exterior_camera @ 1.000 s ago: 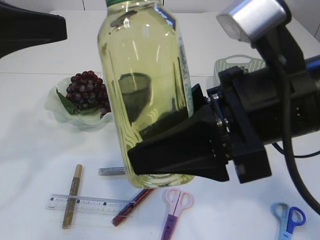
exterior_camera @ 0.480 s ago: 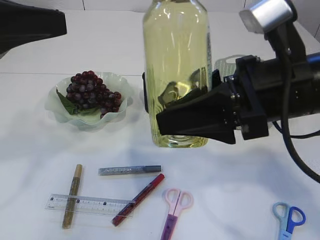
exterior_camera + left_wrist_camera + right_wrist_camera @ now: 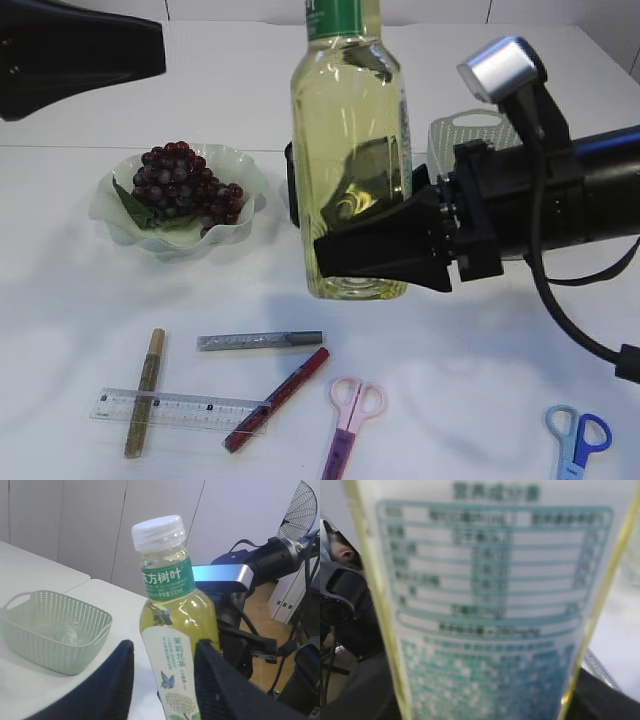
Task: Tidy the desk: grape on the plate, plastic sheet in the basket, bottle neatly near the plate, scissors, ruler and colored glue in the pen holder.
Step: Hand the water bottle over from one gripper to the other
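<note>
Held upright: tall clear plastic bottle [image 3: 350,180] of pale yellow drink, with green label and white cap. Sits clenched in the right claw [image 3: 305,225], black fingers squeezing the lower half from the side. Hangs well above the white table [image 3: 480,380]. Hangs just to the right of the wavy pale green glass plate [image 3: 115,215].

On that plate: bunch of dark purple grapes [image 3: 180,185] with a green leaf.

Behind the bottle, to the right: pale green plastic basket [image 3: 470,130] with little holes. In the left wrist view, shows something clear and crinkly inside, maybe the plastic sheet [image 3: 67,632].

Up at the left, away from the plate: left claw [image 3: 162,647], fingers spread and grasping nothing, bottle seen past them.

Near the front edge, flat on the table: clear plastic ruler [image 3: 175,408] with a gold glue pen [image 3: 145,390] lying across it. Touching the ruler's right end: red glue pen [image 3: 280,397]. Just above that: silver glue pen [image 3: 258,341]. To the right: pink scissors [image 3: 350,420]. Well apart, at the far right corner: blue scissors [image 3: 578,440].
</note>
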